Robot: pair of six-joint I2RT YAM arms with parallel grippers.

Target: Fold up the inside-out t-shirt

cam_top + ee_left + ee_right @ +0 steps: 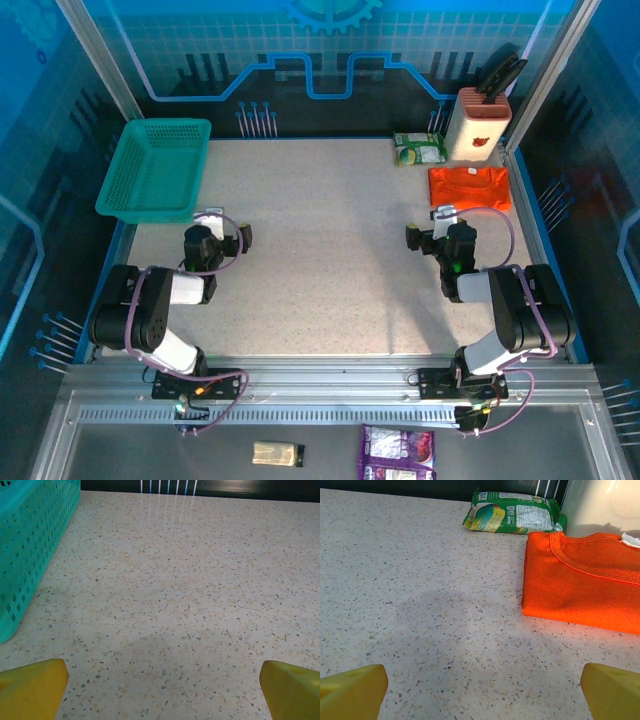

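From above, my left gripper and right gripper both sit low over the speckled table, holding nothing. The inside-out t-shirt lies folded into a flat rectangle just beyond my right fingers and a little to their right. A green snack packet and a cream block of black handles sit farther out. A teal mesh basket sits beyond my left fingers, to their left.

At my left wrist, my yellow fingers are spread wide over bare table, with the basket wall ahead on the left.

At my right wrist, my fingers are also parted and empty. The t-shirt lies ahead on the right with a white neck tag. The packet's print is too small to read.
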